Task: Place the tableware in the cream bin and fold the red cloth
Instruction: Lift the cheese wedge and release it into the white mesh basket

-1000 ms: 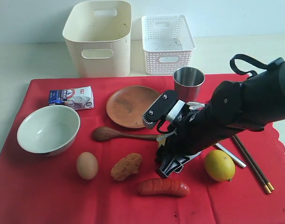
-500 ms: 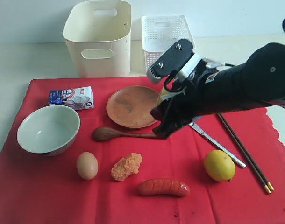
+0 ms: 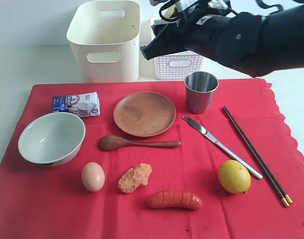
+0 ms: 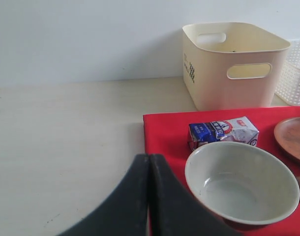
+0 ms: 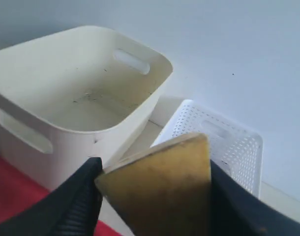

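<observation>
Check the left gripper [image 4: 149, 161] first: its jaws are pressed together with nothing between them, close to the pale glazed bowl [image 4: 241, 187] at the cloth's edge. The red cloth [image 3: 42, 214] is woven, matte and scalloped along one side; it lies spread flat, so treat the fold as not yet started.

Nearest on it lie food items: a glossy sausage [image 3: 174, 199], a smooth egg [image 3: 93, 176], a rough crumbed piece [image 3: 135, 178] and a dimpled lemon [image 3: 233, 176]; leave these out of the tableware count.

Behind them, on the cloth, you find the slim wooden spoon [image 3: 137, 143], the polished steel knife [image 3: 221, 146] and the thin dark chopsticks [image 3: 255, 153] with gold tips; farther back sit the round wooden plate [image 3: 144, 113], the brushed steel cup [image 3: 201, 92] and a printed packet [image 3: 76, 104].

Farthest, off the cloth, stands the cream bin [image 3: 104, 55]: smooth plastic, rounded corners, oval handles, nothing inside; beside it is the white lattice basket [image 3: 178, 69].

Raised near the gap between them, the right gripper [image 5: 152, 167] clamps a flat mustard-yellow wedge [image 5: 162, 196], probably cheese, not tableware.

Judge progress as nil: six pieces to bin, then the fold.
</observation>
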### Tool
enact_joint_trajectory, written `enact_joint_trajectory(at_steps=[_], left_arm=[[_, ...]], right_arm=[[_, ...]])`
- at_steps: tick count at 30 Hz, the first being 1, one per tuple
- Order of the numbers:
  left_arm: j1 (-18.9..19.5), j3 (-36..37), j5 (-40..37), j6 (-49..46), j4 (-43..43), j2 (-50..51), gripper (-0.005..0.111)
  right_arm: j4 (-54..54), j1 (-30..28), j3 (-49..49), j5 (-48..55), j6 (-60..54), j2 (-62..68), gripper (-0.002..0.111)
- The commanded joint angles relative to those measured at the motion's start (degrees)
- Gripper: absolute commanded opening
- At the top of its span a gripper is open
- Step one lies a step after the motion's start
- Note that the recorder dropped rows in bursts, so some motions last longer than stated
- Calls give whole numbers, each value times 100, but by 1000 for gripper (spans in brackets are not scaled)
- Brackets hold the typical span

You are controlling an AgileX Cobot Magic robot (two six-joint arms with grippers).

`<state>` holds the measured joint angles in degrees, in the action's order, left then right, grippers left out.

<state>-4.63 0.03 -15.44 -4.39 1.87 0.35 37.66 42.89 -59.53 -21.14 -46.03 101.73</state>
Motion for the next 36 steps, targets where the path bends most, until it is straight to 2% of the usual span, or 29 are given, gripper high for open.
enact_joint_trajectory(at_steps=[1, 7, 14, 16, 20, 24, 29, 32, 36], left_arm=[[5, -3, 15, 15, 56, -35, 1], [5, -3, 15, 15, 56, -35, 1], [5, -3, 15, 15, 56, -35, 1], [5, -3, 15, 15, 56, -35, 1], [5, -3, 15, 15, 56, -35, 1], [5, -3, 15, 15, 56, -35, 1], [5, -3, 15, 15, 56, -35, 1], [5, -3, 15, 15, 56, -35, 1], [5, -3, 15, 15, 56, -35, 1]], right_arm=[[297, -439, -954, 92, 37, 878, 0], [573, -981, -2243, 756, 159, 2005, 0], [585, -1168, -3069, 749, 160, 2871, 0], [585, -1157, -3196, 734, 160, 3011, 3], [652, -1157, -3307, 726, 174, 3123, 22], [840, -1157, -3307, 597, 174, 3200, 49], [887, -1157, -3307, 651, 348, 3231, 76], [887, -1157, -3307, 651, 414, 3231, 86], [876, -1157, -3307, 698, 417, 3220, 88]])
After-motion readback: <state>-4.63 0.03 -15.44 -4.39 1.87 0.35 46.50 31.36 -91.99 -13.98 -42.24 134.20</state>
